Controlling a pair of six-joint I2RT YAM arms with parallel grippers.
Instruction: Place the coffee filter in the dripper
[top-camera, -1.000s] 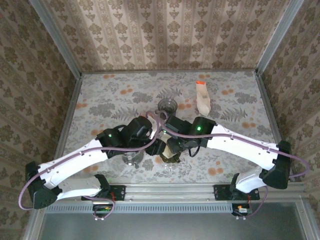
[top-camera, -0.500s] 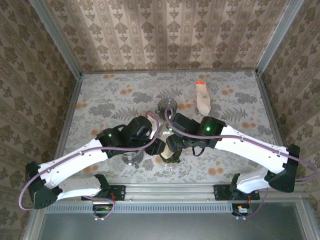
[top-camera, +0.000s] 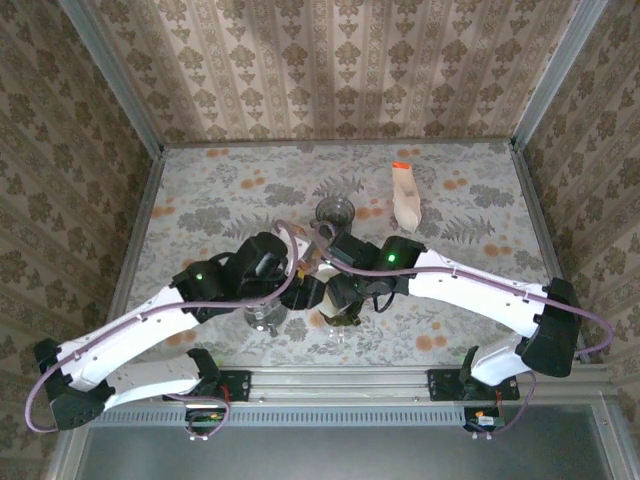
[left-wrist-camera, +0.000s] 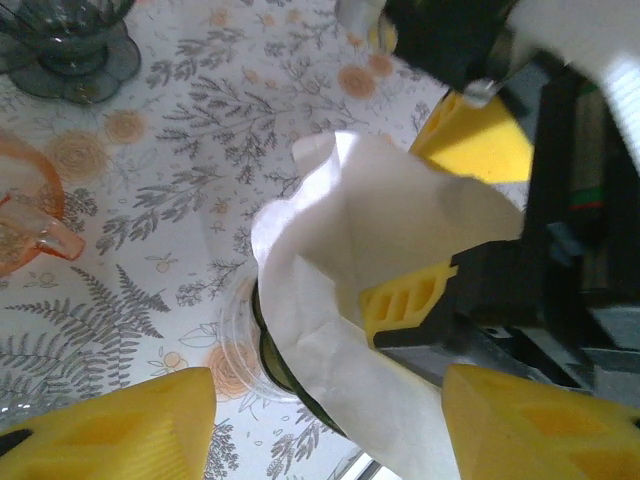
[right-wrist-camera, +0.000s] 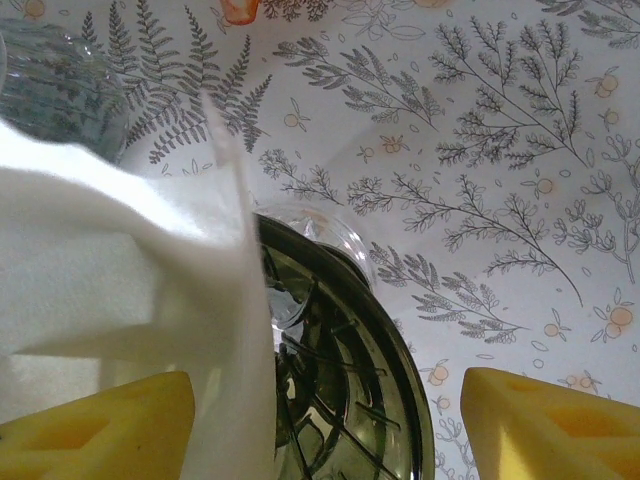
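Leaning over the rim of the green glass dripper, the white coffee filter is seen partly unfolded, near the front edge of the table. The right gripper is spread wide around the dripper, one finger partly covered by the paper, nothing pinched. The left gripper is likewise held wide apart, with the filter between its fingers.
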